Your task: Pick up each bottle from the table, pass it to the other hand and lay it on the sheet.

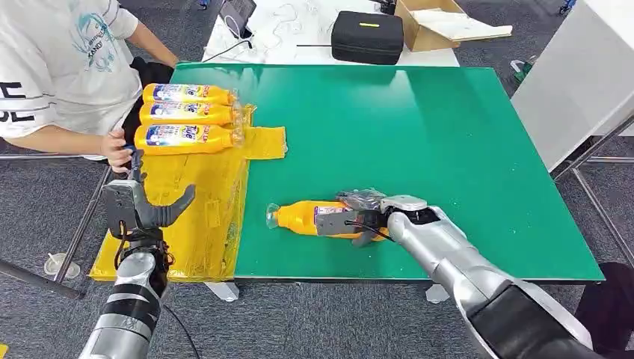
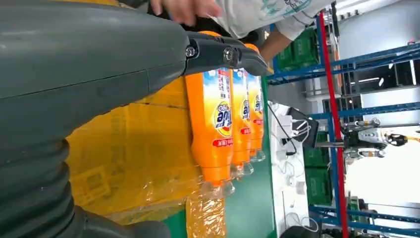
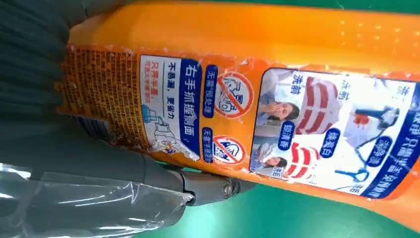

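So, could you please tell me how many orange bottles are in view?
4: three lie side by side on the yellow sheet at and; the fourth lies on the green table, under the right robot hand.

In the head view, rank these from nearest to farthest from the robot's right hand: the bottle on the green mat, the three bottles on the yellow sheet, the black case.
1. bottle on the green mat, under the right hand.
2. three bottles on the yellow sheet, far left.
3. black case, beyond the table's far edge.

The green table point(image 1: 419, 134) carried a yellow sheet point(image 1: 202, 202) along its left edge and one orange bottle point(image 1: 303, 217) lying near its near edge, cap pointing left.
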Robot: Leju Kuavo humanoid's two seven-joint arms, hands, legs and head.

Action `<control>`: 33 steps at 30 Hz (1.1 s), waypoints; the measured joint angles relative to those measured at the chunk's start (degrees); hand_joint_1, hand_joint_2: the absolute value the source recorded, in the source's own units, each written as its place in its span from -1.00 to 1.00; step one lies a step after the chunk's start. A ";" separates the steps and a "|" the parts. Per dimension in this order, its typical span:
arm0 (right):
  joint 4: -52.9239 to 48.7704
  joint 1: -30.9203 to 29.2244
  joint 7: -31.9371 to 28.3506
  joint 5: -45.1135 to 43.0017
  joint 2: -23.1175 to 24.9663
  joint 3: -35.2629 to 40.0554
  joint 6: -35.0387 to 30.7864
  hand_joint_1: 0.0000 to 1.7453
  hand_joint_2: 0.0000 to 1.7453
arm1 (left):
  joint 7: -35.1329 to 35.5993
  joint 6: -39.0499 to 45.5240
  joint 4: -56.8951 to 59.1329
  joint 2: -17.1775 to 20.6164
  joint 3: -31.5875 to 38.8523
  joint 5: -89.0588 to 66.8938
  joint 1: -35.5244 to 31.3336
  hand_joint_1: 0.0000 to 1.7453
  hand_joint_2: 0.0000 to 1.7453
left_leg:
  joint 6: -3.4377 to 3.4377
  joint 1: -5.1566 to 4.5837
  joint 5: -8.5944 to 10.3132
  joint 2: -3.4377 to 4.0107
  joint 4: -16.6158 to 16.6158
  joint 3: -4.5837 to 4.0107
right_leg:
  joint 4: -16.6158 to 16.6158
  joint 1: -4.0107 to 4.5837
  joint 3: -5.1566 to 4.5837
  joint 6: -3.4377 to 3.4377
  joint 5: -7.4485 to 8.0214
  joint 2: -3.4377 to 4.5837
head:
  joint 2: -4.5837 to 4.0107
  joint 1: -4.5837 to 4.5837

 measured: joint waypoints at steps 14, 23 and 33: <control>-2.92 6.75 0.11 -7.06 0.70 -2.31 -22.61 1.00 1.00 | -0.02 -0.78 0.66 -0.94 0.04 0.18 0.39 -1.00 1.00 | 0.00 0.03 0.00 -0.01 0.00 0.06 | 0.00 0.05 0.08 -0.01 0.00 -0.01 | 0.00 -0.02; -25.96 23.38 -7.57 -1.44 4.75 -19.33 -47.49 1.00 1.00 | 2.45 -9.28 -3.51 -3.03 1.09 4.69 4.48 -1.00 1.00 | 0.00 0.02 -0.04 -0.12 -0.01 -0.20 | 0.00 0.03 -0.16 -0.01 -0.05 -0.04 | 0.00 -0.04; -40.11 33.43 -22.76 -1.92 10.06 -33.16 -55.12 1.00 1.00 | 11.70 -27.31 -10.08 -5.46 -3.24 20.75 7.29 -1.00 1.00 | 0.04 -0.01 -0.09 -0.19 -0.01 -0.21 | -0.02 -0.02 -0.18 0.00 -0.03 -0.04 | 0.00 -0.02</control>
